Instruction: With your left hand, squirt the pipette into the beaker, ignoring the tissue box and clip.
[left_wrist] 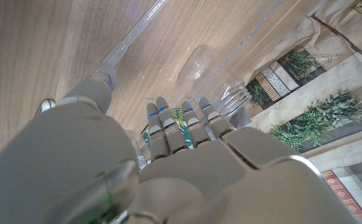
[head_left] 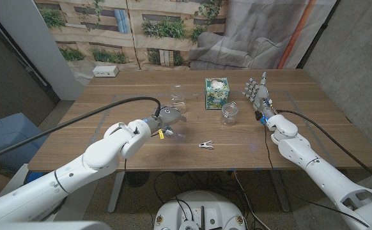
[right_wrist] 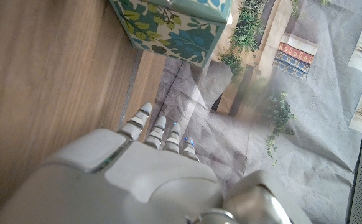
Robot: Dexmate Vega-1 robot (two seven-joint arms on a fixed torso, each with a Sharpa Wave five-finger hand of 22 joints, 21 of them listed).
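Near table centre, left hand (head_left: 167, 115) grasps pipette (left_wrist: 133, 38) for squirting; beaker (head_left: 229, 113) stands right of it. Right hand (head_left: 257, 93) waits released, fingers apart.

wooden table (head_left: 109, 89) brown plank top, pale legs | back wall: printed backdrop (head_left: 128, 25) of building facade with plants, creased | grey crumpled sheet (head_left: 263, 32) right of it, orange strip along its edge | bare concrete wall (head_left: 358, 57) far right | white box (head_left: 105, 71) at table's back-left corner | blue bin (head_left: 7, 137) on floor left
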